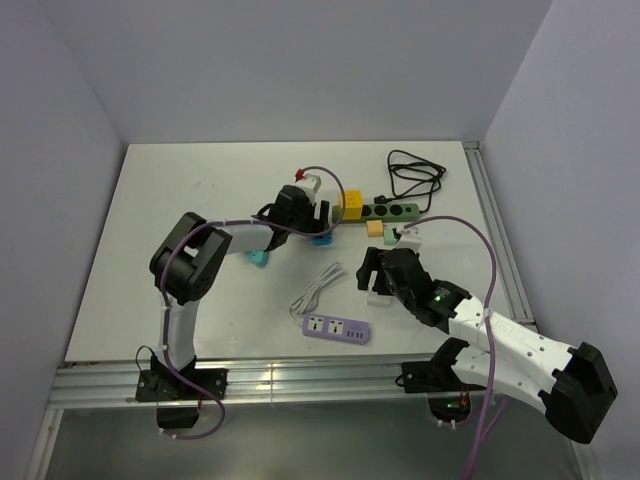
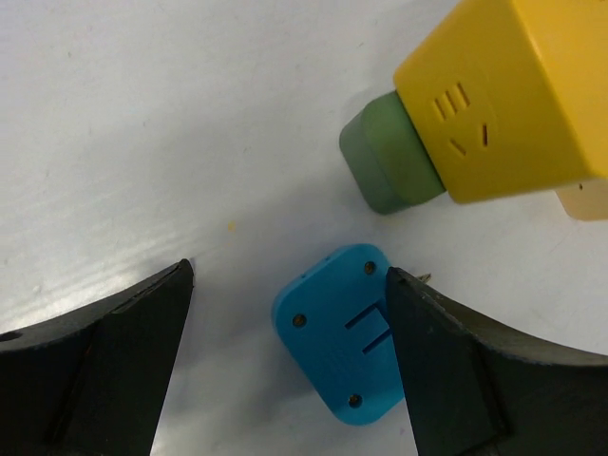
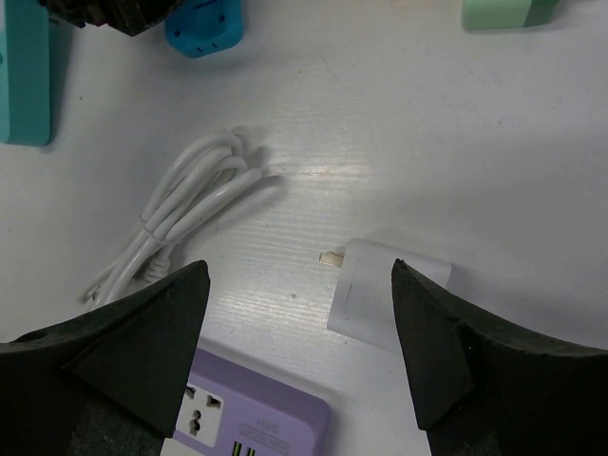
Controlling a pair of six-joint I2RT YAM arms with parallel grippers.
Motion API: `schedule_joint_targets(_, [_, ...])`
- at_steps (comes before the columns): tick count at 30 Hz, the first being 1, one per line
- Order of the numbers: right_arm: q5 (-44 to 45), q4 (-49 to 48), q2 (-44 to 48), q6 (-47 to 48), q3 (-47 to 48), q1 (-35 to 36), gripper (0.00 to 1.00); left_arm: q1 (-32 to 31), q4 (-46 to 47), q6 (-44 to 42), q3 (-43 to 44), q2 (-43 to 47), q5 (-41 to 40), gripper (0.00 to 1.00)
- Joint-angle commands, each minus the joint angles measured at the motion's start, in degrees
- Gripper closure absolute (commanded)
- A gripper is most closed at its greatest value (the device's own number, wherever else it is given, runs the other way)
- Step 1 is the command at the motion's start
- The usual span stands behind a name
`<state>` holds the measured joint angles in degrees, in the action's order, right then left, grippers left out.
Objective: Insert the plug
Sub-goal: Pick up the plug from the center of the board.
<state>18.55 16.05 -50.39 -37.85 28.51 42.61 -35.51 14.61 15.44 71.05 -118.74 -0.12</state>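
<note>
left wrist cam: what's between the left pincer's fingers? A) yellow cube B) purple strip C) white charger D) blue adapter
D: the blue adapter lies flat between the fingers of the open left pincer, not gripped.

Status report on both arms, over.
Left pincer open above blue plug. Right pincer open above white plug. Neither gripped. Coiled white cable nearby, not blocking.

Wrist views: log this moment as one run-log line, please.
left claw: open over blue plug | right claw: open over white plug | held: nothing
</note>
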Motion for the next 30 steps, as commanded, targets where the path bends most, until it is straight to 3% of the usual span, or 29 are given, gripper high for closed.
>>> schedule_joint_targets(1, [0.61, -1.73, 0.29, 0.4, -0.21, 0.37, 0.16, -0.26, 0.5, 1.61, -3.19, 4.21, -0.59, 0.11])
schedule_joint_targets(4, [0.35, -1.9, 0.29, 0.49, -0.3, 0.46, 0.16, -0.26, 1.73, 1.78, -4.95, 5.8, -0.32, 0.0])
schedule_joint_targets(15, [0.0, -2.17, -0.23, 0.58, -0.39, 0.37, 0.16, 0.0, 4.37, -0.59, -7.33, 7.38, 5.92, 0.01])
schedule_joint_targets(30, [-0.09, -2.26, -1.11, 0.67, -0.21, 0.37, 0.17, 0.09, 4.99, 1.08, -6.01, 7.73, 5.92, 0.0])
